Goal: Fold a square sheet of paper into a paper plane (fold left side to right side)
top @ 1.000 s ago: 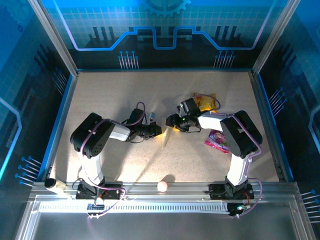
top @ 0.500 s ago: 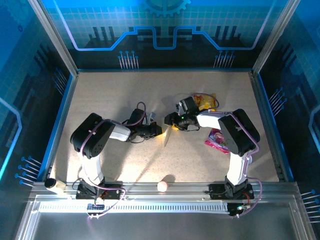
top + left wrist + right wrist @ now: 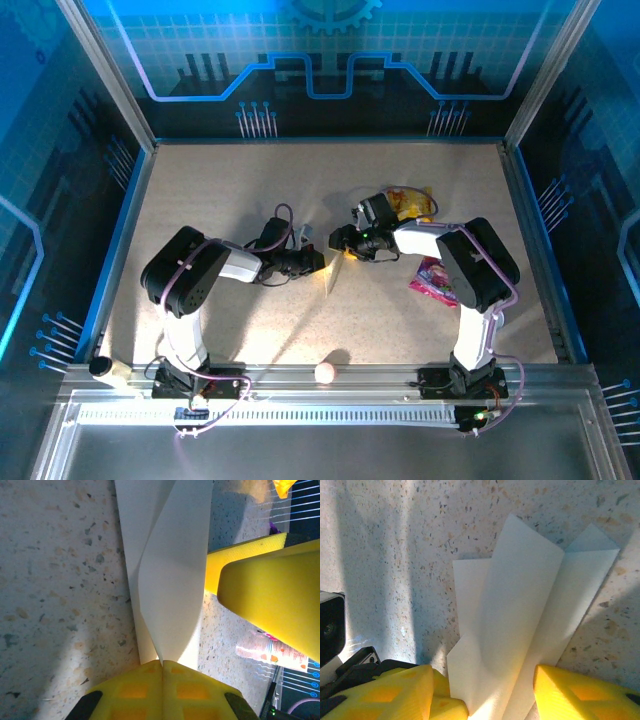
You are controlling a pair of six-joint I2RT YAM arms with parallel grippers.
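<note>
the square sheet of paper (image 3: 172, 575), a narrow creased strip with one flap standing up, lies near the middle of the tabletop (image 3: 230, 200). the left gripper (image 3: 162, 664) is pinched shut on its left long side, about midway along. the right gripper (image 3: 495, 685) stands about half open, set astride the raised flap without clamping it. best, i think, to hold the left pinch as the anchor, sweep the flap across evenly, then press along the crease so the edges meet.
</note>
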